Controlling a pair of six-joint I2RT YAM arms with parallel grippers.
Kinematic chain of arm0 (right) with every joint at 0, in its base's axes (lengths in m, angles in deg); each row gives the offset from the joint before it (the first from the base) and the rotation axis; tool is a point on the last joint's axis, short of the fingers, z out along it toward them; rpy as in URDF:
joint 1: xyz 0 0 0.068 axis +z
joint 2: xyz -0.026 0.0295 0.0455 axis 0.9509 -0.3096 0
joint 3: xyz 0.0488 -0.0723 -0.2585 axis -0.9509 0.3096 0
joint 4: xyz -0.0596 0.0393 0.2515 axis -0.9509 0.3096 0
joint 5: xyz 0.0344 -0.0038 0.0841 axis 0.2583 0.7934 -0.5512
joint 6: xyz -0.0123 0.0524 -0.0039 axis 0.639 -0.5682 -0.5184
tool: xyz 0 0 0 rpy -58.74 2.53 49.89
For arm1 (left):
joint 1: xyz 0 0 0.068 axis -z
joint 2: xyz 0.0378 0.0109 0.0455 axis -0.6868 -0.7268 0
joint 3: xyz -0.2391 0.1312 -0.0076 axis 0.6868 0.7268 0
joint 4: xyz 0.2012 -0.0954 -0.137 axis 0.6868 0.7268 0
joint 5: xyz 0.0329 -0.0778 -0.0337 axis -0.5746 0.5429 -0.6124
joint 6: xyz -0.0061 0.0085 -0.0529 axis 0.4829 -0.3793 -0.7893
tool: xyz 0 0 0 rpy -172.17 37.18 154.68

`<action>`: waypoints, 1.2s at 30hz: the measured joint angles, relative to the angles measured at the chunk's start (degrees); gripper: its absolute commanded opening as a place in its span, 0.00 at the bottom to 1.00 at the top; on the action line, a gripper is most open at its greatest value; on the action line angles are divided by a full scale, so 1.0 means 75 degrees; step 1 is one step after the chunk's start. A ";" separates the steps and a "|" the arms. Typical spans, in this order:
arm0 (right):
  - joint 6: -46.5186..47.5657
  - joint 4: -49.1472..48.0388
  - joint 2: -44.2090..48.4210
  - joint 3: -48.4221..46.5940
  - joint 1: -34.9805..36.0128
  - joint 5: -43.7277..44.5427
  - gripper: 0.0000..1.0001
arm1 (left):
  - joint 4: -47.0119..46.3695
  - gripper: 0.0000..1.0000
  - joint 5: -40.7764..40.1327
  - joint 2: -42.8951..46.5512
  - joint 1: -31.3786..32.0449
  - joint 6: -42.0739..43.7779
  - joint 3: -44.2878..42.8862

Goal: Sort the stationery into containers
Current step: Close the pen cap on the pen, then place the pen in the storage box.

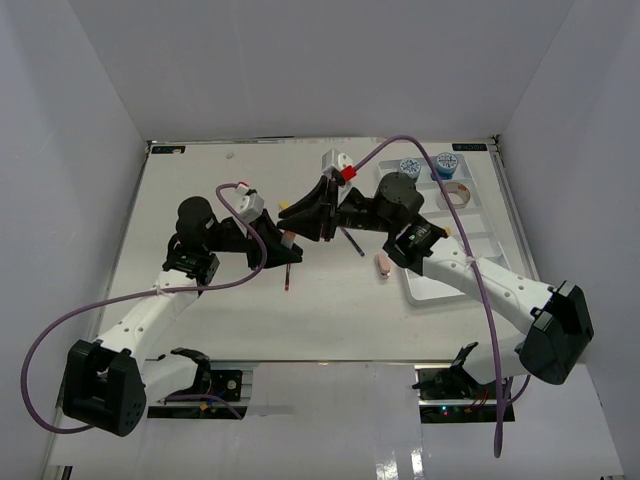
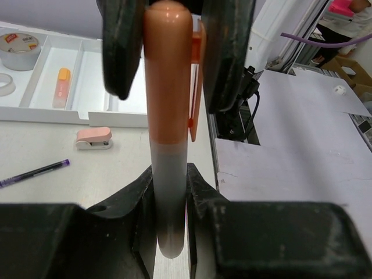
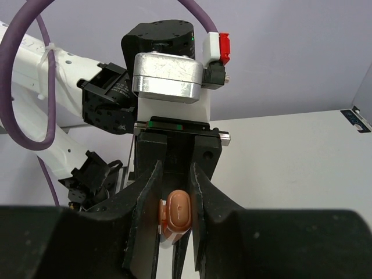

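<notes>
An orange-capped marker (image 2: 167,87) with a grey barrel hangs above the table between my two grippers. The left gripper (image 2: 170,192) is shut on the grey barrel. My right gripper (image 3: 175,192) is shut on the orange cap (image 3: 177,210), facing the left one head-on. From above, the two meet at mid table (image 1: 302,225). The white divided tray (image 1: 490,235) lies at the right, holding two blue-white tubs (image 1: 409,167), a tape roll (image 1: 458,193) and an orange-yellow piece (image 2: 61,87). On the table lie a dark pen (image 1: 352,241), a red pen (image 1: 288,277) and a pink piece (image 1: 383,264).
White walls close in the table on three sides. A purple cable (image 1: 420,145) arches over the right arm, and another loops round the left arm (image 1: 60,340). The right forearm (image 1: 480,280) crosses the near end of the tray.
</notes>
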 measured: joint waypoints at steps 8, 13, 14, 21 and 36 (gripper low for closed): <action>-0.0108 0.0632 -0.0099 0.0388 0.0105 -0.0143 0.08 | -0.0152 0.57 -0.0090 0.0210 -0.0020 -0.0064 0.0117; -0.0108 0.1186 -0.0117 0.0510 0.0125 -0.0119 0.08 | -0.0236 0.68 -0.0143 0.0318 0.0023 0.0006 0.0108; -0.0108 0.1259 -0.0117 0.0522 0.0099 -0.0090 0.08 | -0.0233 0.70 -0.0163 0.0332 0.0029 0.0029 0.0108; -0.0114 0.1478 0.0067 0.0833 -0.0236 0.0154 0.08 | 0.0085 0.87 -0.0402 0.0335 0.0047 0.0224 0.0108; -0.0251 0.2328 0.1722 0.2460 -0.3229 0.1874 0.08 | 0.1183 0.98 -0.2273 0.0481 0.0047 0.0854 0.0108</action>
